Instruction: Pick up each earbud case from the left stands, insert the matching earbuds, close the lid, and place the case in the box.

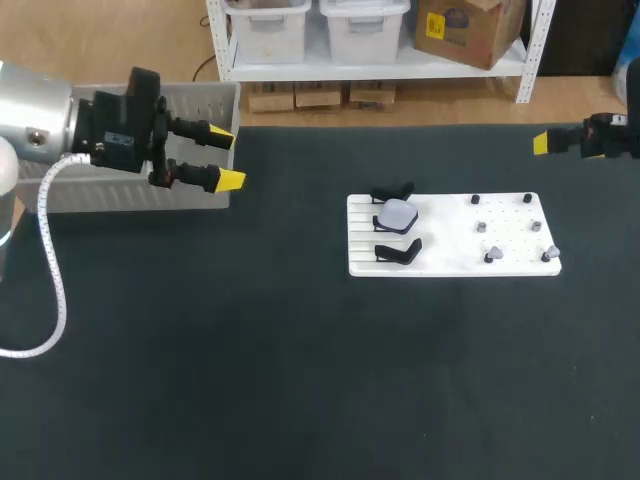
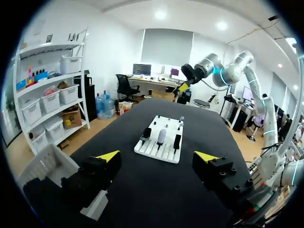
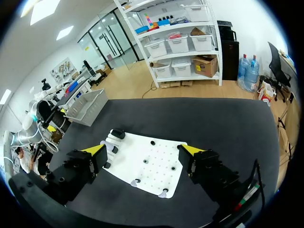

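**Head view.** Black table. A white board lies right of the middle.
- On the board's grooved left side, three cases sit in a row: far black case, white case, near black case.
- On its right side sit six small earbuds, dark and pale, each apart from the others.
- A grey slatted box stands at the table's far left.
- The left gripper is just beside the box, fingers spread and holding nothing.
- The right gripper is at the far right edge, with one yellow tip showing.

**Left wrist view.** The fingers are wide apart with nothing between them. The board and its three cases are ahead. The box is beside one finger.

**Right wrist view.** The fingers are wide apart above the table. The board lies ahead between them, untouched, with the earbuds on its nearer side.
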Controlling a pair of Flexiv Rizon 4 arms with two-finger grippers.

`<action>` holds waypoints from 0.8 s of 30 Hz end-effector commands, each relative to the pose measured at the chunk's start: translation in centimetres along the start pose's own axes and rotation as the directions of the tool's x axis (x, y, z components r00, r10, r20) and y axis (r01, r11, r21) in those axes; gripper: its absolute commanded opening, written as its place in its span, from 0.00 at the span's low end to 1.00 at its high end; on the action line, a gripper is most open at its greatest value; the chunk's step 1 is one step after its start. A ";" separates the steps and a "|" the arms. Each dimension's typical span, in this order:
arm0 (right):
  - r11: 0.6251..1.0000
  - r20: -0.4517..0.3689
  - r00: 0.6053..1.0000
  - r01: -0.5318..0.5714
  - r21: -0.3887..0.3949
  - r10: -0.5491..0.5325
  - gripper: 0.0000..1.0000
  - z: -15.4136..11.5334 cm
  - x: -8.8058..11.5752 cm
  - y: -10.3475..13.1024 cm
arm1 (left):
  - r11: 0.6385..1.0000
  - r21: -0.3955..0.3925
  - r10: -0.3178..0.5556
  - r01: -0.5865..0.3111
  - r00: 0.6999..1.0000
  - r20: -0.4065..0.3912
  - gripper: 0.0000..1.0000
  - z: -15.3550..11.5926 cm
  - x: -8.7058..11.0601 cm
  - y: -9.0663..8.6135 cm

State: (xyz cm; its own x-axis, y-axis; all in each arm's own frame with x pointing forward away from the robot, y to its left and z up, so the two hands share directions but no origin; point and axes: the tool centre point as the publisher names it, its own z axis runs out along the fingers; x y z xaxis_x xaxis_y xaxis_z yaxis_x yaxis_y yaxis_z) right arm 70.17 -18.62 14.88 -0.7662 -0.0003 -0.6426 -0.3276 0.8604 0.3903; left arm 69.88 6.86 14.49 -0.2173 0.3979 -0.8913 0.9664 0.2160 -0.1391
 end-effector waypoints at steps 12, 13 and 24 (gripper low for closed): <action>1.000 0.000 1.000 0.000 0.003 0.000 1.00 -0.1 0.0 0.1 | 0.993 0.106 0.044 -0.042 0.999 -0.023 1.00 0.5 0.6 0.4; 1.000 0.000 1.000 0.000 0.003 0.000 1.00 -0.1 0.0 0.1 | 0.993 0.110 0.053 -0.052 0.999 -0.007 1.00 0.8 0.8 0.3; 1.000 0.000 1.000 0.000 0.003 0.000 1.00 -0.1 0.0 0.1 | 0.975 0.162 0.168 -0.155 0.983 -0.071 1.00 5.9 1.7 0.4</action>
State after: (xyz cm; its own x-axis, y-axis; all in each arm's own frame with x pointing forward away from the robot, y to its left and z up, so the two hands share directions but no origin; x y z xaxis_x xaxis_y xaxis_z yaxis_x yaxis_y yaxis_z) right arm 70.17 -18.62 14.88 -0.7662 -0.0002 -0.6426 -0.3276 0.8605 0.3903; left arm 69.31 3.65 11.11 -0.0625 0.4866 -0.8714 0.9980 0.0210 -0.0599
